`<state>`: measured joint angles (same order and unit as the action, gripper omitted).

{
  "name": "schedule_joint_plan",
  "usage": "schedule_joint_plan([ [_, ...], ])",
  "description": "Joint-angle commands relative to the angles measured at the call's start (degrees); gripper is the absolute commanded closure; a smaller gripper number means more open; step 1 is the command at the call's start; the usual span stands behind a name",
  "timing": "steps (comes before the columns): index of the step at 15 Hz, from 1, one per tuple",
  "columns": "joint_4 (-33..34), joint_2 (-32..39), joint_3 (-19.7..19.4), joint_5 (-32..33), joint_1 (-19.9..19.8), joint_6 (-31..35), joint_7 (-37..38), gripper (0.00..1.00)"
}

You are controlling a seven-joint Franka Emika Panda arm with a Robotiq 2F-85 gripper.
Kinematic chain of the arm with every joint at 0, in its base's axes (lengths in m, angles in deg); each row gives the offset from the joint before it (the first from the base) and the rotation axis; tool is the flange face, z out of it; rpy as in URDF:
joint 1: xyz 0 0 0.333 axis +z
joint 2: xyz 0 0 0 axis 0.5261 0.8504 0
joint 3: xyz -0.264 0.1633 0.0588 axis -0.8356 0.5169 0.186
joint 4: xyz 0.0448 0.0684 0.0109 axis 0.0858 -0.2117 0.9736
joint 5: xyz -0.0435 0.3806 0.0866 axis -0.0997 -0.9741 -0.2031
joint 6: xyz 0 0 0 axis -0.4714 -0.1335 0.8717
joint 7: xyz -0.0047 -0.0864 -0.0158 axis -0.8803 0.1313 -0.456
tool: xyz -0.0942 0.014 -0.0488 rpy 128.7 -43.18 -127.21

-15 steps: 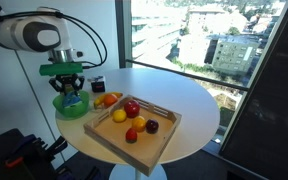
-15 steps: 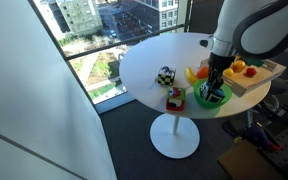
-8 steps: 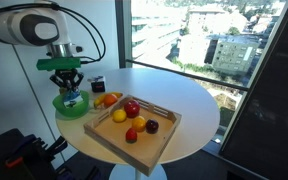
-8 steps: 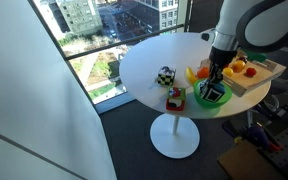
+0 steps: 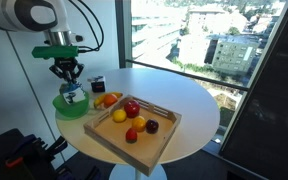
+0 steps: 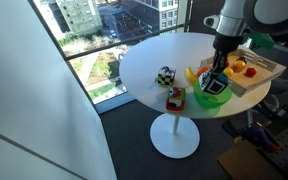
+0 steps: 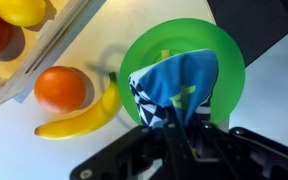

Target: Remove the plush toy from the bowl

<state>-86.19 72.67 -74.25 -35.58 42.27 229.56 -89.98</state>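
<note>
Blue plush toy (image 7: 172,88) hangs pinched in the fingers (image 7: 216,146) over the green bowl (image 7: 142,50). A banana (image 7: 84,116) and an orange (image 7: 63,88) lie beside it on the counter (image 7: 29,155).

Blue plush toy (image 7: 174,95), bright-green bowl (image 7: 142,55).

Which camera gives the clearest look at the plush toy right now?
The wrist view: the plush toy fills much of the frame, its blue patterned fabric pinched by the gripper over the green bowl. In both exterior views the plush toy is small below the gripper, though its black-and-white pattern is visible.
</note>
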Motion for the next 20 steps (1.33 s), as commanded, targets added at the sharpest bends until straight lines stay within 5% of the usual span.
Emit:
schedule_joint_plan([
  [1, 2.55, -2.84, -1.16, -0.62, -0.32, -3.99, 2.83, 0.94],
  [10, 9.98, -1.47, -3.64, -0.74, -2.64, -4.85, 12.95, 0.88],
  [20, 15.17, 3.96, -3.23, -3.14, -4.48, -4.00, 30.63, 0.95],
])
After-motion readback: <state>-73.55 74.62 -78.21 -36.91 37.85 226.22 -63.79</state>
